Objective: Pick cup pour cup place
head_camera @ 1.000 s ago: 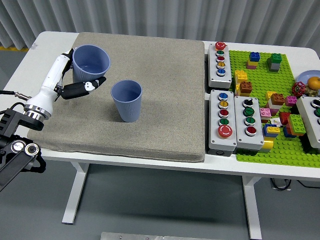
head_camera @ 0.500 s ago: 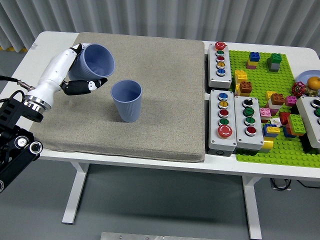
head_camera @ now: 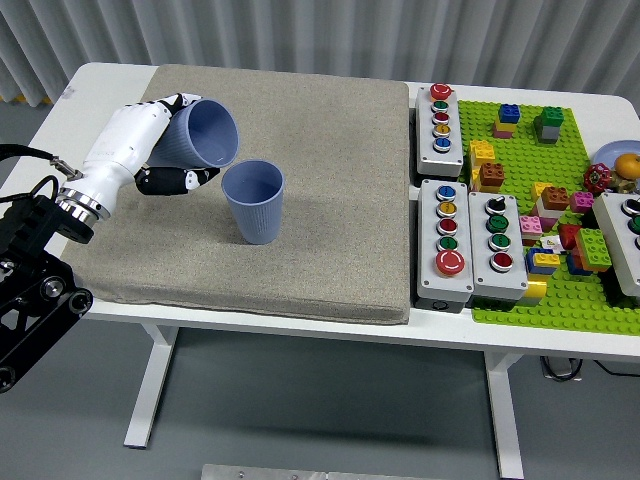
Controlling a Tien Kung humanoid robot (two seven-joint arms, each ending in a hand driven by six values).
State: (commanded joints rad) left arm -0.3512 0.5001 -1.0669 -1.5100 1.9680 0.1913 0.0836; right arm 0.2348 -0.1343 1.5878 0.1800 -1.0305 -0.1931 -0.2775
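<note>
Left robot hand (head_camera: 160, 150) wrapped around a blue cup (head_camera: 200, 135), white fingers (head_camera: 172, 101) over the top of its wall and dark thumb (head_camera: 178, 180) pressed beneath. Held cup tipped well over, mouth turned to the right and slightly down, lifted clear of the mat. Just right of and below the hand, a second blue cup (head_camera: 254, 202), upright on the grey mat (head_camera: 320, 130), mouth open to the camera. Rim of the tilted cup close to the upright cup's rim, at its upper left; touching or a hair apart, cannot tell. Nothing discernible inside either cup. Black arm (head_camera: 35, 270) trailing from the hand down to the lower left, off the worktop's (head_camera: 100, 80) near left corner. Right robot hand nowhere in frame.

Well to the right of the hand, past the mat's edge: a grey button box (head_camera: 440, 130) with a column of coloured buttons, and nearer the front two more button boxes (head_camera: 470, 240) side by side. Further right again, a green baseplate (head_camera: 540, 180) scattered with coloured bricks (head_camera: 500, 125), with another grey box (head_camera: 622, 240) cut by the right border. At the far right edge, an orange round thing (head_camera: 627, 165) on a small dish, too cropped to identify. Behind the worktop, a pale curtain (head_camera: 320, 30).
</note>
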